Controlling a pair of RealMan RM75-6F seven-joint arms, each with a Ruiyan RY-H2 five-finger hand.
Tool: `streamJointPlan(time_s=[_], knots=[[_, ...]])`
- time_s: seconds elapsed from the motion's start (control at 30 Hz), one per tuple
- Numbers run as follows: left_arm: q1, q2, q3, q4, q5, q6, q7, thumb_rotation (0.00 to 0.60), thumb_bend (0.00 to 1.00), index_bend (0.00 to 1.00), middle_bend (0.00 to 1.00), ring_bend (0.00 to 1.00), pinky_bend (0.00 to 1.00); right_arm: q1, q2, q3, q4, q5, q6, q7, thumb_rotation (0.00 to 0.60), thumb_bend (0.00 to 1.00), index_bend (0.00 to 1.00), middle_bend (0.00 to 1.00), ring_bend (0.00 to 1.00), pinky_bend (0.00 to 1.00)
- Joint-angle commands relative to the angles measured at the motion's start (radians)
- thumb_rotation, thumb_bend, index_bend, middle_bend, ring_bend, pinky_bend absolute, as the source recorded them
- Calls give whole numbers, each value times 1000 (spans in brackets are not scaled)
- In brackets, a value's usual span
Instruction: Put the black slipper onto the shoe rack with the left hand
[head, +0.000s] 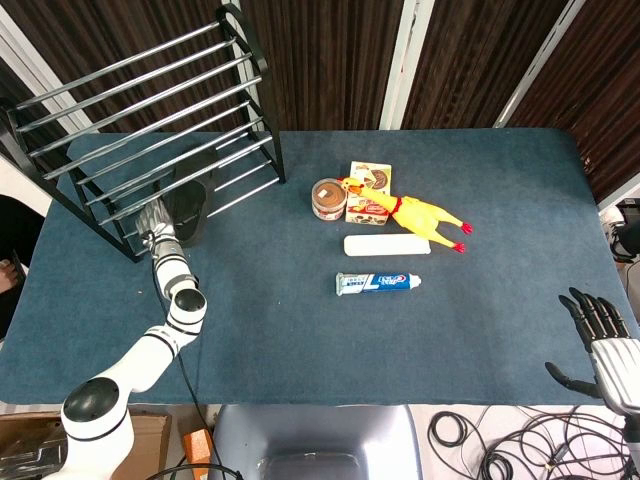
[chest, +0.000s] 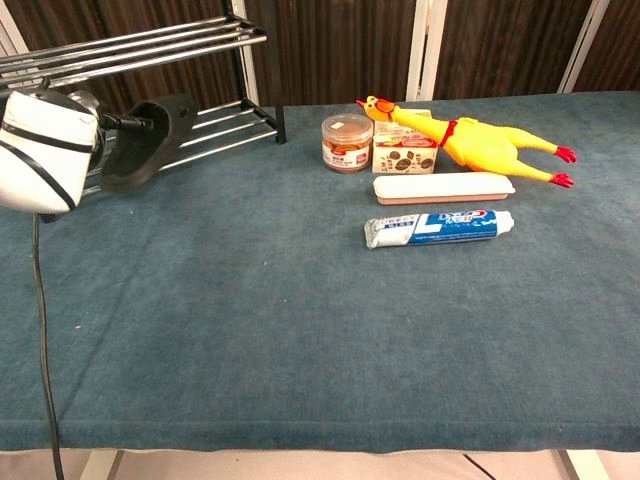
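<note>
One thing mattered: the black slipper (chest: 150, 140) was being let go by the left hand (head: 160, 215), toe aimed at the shoe rack (head: 150, 120), resting on its lower bars. Right hand (head: 603, 345) idled wide apart, far off.

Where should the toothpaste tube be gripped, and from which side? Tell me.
Grip the toothpaste tube across its mid-body, from above. It lies flat with both long sides exposed, and the white case behind it leaves a gap for fingers.
</note>
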Motion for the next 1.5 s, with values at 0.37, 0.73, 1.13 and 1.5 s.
streamJointPlan(time_s=[0.37, 0.73, 1.13, 1.5], knots=[[19, 2, 44, -63, 122, -3, -73, 356, 280, 0, 140, 131, 303, 1, 4, 1, -5, 1, -4, 0, 600, 148, 0, 0, 0, 0], [243, 165, 204, -534, 274, 118, -59, 370, 526, 0, 161, 159, 303, -3, 9, -3, -7, -6, 1, 8, 600, 148, 0, 0, 0, 0], [331, 261, 329, -767, 335, 253, 20, 395, 568, 0, 162, 153, 283, 0, 5, -6, -14, -9, -9, -15, 600, 147, 0, 0, 0, 0], [339, 269, 338, -721, 275, 186, -3, 443, 588, 0, 148, 139, 277, -3, 3, -6, -11, -12, -2, -15, 600, 148, 0, 0, 0, 0]])
